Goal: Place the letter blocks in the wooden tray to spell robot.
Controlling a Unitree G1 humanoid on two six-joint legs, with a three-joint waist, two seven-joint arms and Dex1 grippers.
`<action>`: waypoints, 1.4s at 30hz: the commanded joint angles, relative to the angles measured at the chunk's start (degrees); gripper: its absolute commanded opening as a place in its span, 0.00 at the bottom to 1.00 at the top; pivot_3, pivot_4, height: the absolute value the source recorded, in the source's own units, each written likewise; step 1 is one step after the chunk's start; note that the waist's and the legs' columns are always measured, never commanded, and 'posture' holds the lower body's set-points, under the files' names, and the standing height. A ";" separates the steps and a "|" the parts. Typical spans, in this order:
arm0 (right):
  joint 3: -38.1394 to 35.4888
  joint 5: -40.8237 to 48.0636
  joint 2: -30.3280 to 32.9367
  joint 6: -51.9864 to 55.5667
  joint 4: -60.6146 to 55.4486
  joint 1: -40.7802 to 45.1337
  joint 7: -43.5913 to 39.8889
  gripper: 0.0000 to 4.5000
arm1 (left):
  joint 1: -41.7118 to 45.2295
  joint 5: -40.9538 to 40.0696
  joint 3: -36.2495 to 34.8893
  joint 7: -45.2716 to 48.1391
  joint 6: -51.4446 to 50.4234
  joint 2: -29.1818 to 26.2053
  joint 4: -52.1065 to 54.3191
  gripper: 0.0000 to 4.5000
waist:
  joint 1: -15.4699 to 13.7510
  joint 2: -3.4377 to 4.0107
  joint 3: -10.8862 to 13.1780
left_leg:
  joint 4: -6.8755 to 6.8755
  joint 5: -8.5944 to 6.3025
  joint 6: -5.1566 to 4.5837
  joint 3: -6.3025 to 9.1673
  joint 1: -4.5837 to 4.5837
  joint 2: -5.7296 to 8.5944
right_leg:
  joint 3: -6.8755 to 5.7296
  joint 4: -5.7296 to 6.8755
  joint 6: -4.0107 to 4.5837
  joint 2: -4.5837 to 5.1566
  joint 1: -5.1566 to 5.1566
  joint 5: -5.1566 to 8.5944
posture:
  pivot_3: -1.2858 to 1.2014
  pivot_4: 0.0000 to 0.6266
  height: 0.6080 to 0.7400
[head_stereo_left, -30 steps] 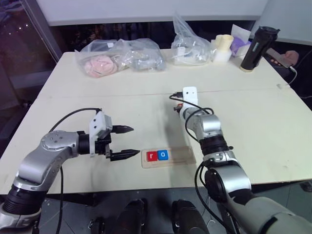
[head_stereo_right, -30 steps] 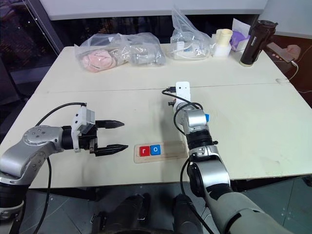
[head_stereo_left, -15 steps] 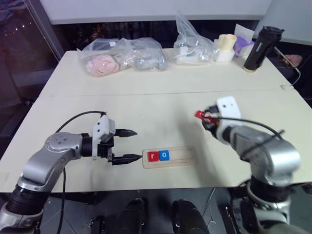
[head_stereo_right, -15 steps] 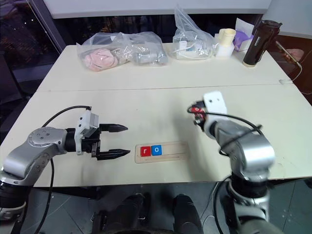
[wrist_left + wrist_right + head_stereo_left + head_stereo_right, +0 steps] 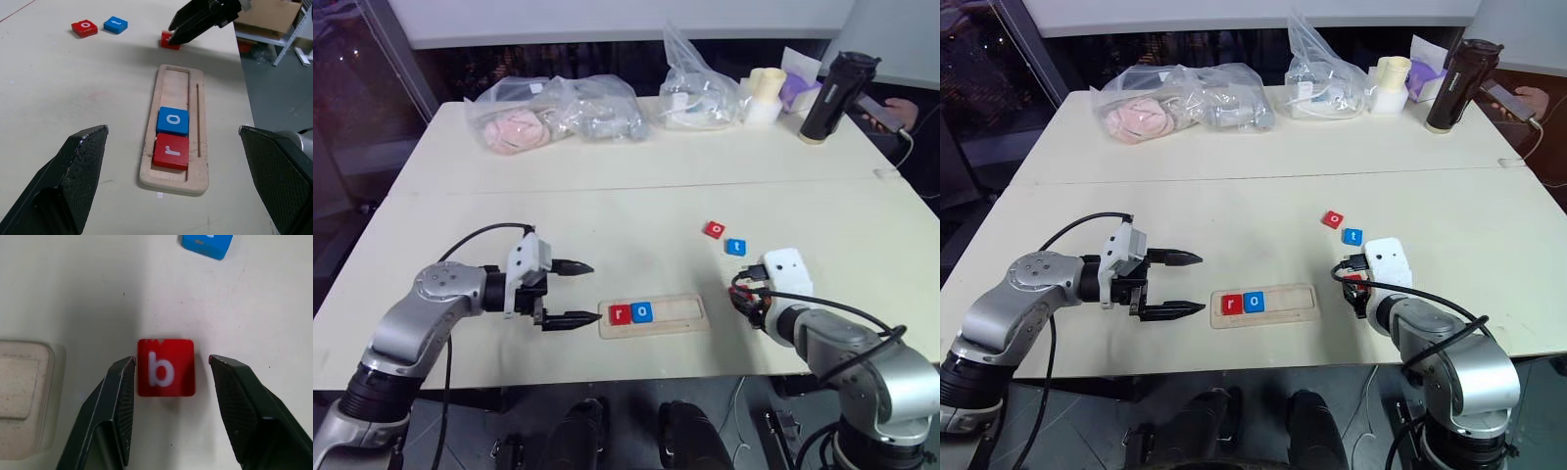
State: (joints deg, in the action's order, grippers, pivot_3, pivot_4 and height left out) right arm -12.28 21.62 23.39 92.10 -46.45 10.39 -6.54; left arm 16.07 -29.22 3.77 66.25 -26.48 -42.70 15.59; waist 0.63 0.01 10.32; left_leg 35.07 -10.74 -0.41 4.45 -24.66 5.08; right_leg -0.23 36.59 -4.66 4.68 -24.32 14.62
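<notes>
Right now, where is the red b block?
The red b block lies flat on the table between the open fingers of the right end effector, just off the right end of the wooden tray.

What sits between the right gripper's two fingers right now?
The red b block lies on the table between the right gripper's open fingers, seen in the right wrist view.

I see a wide cream-coloured table point(image 5: 607, 206) with a seam across its middle. Near the front edge lies a long pale wooden tray point(image 5: 653, 315). Right of it, a red square block lettered b point(image 5: 166, 367) rests on the bare top. Farther back, a red block lettered o point(image 5: 714, 230) and a blue block point(image 5: 735, 247) lie just beside each other. Along the far edge I see clear plastic bags point(image 5: 558, 113), a cream cup point(image 5: 764, 95) and a black bottle point(image 5: 829, 98).
</notes>
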 commanded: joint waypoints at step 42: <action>18.55 -13.41 33.35 -79.60 47.12 8.88 -63.69 0.25 | 1.43 0.97 -1.14 -0.39 1.22 -0.58 0.75 1.00 | -1.27 -0.07 0.09 | 0.20 -0.26 -0.36 -0.04 0.20 -0.01 | -0.12 -0.48 -0.18 0.08 0.57 -0.07 | 0.52 0.24 0.98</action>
State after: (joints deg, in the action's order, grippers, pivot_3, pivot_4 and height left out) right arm 8.09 7.56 56.49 12.01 3.37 18.44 -70.26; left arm 17.52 -28.01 3.71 65.94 -25.76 -42.77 14.73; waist -0.64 -0.06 10.41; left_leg 35.27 -11.01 -0.78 4.40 -24.46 5.07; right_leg -0.36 36.11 -4.84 4.76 -23.76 14.54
